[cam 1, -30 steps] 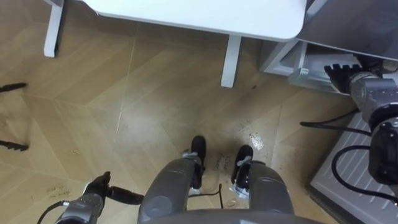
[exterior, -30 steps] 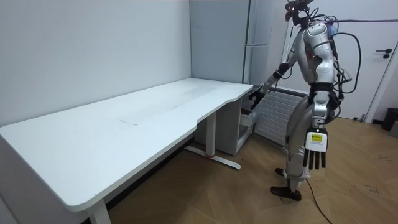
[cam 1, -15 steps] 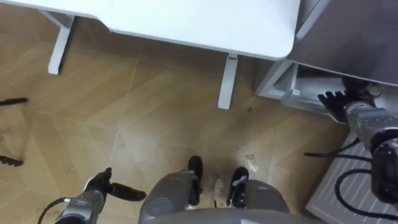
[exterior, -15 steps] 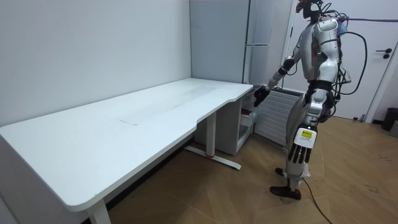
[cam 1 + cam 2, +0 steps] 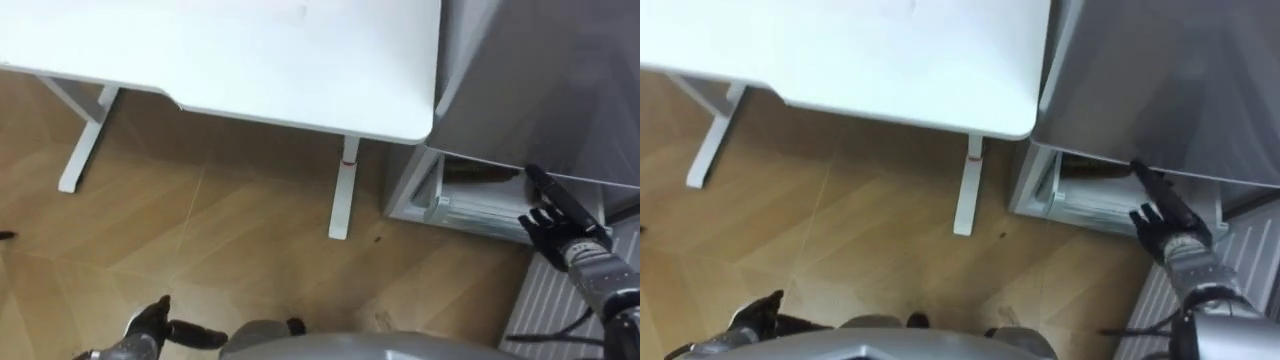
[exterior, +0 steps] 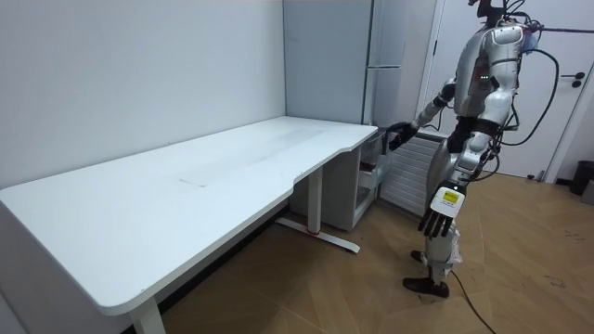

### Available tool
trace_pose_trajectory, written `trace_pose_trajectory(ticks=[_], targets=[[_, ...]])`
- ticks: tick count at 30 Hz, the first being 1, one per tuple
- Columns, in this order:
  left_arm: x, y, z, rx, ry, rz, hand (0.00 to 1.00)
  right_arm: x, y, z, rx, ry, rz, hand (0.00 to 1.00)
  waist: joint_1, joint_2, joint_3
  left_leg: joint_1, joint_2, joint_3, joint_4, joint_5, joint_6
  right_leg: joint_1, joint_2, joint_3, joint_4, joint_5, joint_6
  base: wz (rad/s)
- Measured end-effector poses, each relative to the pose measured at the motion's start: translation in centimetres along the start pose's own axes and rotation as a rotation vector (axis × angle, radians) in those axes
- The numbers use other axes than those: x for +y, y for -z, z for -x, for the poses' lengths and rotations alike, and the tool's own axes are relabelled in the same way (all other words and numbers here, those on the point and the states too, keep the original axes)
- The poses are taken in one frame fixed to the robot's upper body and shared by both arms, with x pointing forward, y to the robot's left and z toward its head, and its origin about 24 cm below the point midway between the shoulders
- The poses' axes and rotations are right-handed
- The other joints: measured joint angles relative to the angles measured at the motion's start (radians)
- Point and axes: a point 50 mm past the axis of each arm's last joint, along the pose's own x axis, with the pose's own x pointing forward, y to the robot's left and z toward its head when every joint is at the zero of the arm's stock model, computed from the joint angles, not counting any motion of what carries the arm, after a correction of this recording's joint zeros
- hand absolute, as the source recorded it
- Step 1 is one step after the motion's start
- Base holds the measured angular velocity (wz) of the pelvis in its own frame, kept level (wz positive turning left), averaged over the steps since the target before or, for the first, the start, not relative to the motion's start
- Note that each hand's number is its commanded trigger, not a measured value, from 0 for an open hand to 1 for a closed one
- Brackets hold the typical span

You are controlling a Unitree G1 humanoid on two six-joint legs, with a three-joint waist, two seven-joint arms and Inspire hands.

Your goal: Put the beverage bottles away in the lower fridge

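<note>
Left eye view: looks down on a white table [image 5: 250, 60] across the top, with one leg [image 5: 341, 190] under its right corner and wood floor [image 5: 230, 240] below. Just beside the table's right edge, a grey fridge [image 5: 540, 80]. Under its big door, the lower fridge [image 5: 470, 205] is ajar, with a dark gap and a pale inner edge on show. Holds out the right hand [image 5: 553, 215] at the right edge, fingers straight and spread wide, tips up by the big door's lower edge. Touching or not, cannot tell. Nothing held. Low at the bottom left, over the floor, the left hand [image 5: 150, 325], fingers stretched out, empty.

Right eye view: same layout. Right hand [image 5: 1165, 220] wide and flat before the lower fridge's gap, left hand [image 5: 755, 315] at the bottom edge.

Room view: stands upright on the floor off the table's far end, facing the fridge. Reaches the right arm forward, with the hand [image 6: 399, 133] near the table's far corner, at the fridge front. Hangs the left hand [image 6: 438, 215] beside the thigh, fingers straight and loose. Lower fridge low down, just past the table's end.

Where the drinks are, cannot tell.
</note>
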Motion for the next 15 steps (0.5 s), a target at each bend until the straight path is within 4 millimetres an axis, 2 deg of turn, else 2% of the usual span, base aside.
trace_pose_trajectory(ticks=[2,8,15], targets=[[0.0,0.8,0.2,0.017,-0.014,0.018,0.00,-2.4,1.7,0.7,0.042,0.059,0.004,0.00,-0.005,-0.001,0.0037,0.028,0.001,0.003,-0.014,-0.002,-0.003,0.024,0.004,-0.003,-0.011,-0.001,0.000,0.00],[0.0,1.1,0.4,-0.011,-0.051,0.037,0.00,-6.4,5.8,2.6,0.132,0.153,-0.013,0.00,-0.020,0.004,0.0126,0.056,0.003,0.007,-0.017,-0.018,-0.010,0.056,0.011,0.015,-0.023,-0.006,-0.002,-0.06],[-0.8,1.8,0.6,-0.005,-0.056,0.036,0.00,-7.9,8.8,3.8,0.208,0.196,-0.017,0.00,-0.047,-0.001,0.0158,0.094,0.005,0.024,-0.021,-0.038,-0.012,0.080,0.011,0.030,-0.023,-0.021,0.001,-0.10]])
